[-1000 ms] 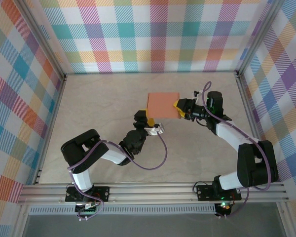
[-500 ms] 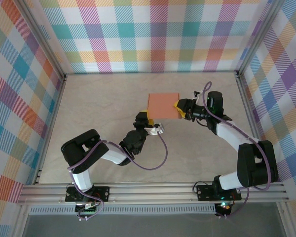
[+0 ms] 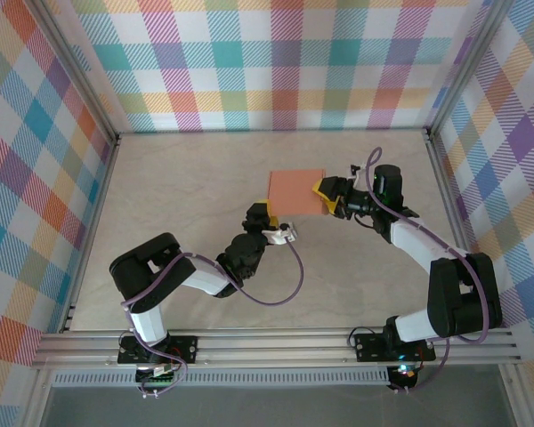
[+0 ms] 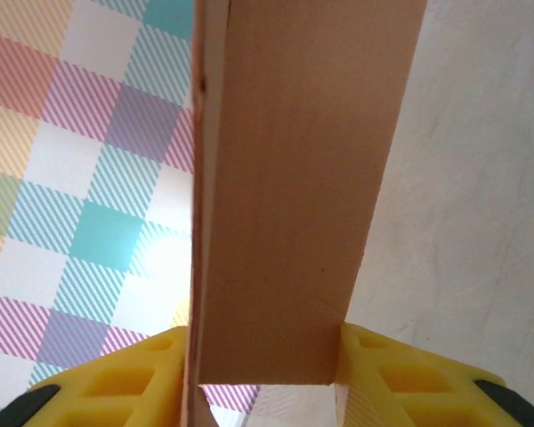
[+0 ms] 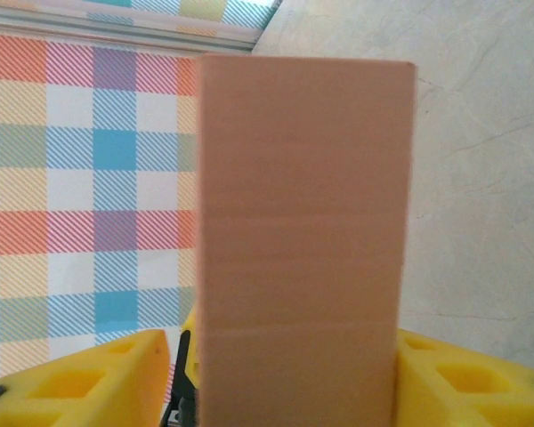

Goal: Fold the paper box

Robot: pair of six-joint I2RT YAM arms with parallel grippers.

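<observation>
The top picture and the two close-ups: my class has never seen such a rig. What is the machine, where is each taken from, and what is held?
The machine is two robot arms bolted at the near edge of a pale table. The top picture looks down from above. In it the left gripper clamps the paper box, a piece of orange card, and the right gripper is open around it. The close-ups come from a camera on each wrist, and each shows yellow fingers either side of the box.
</observation>
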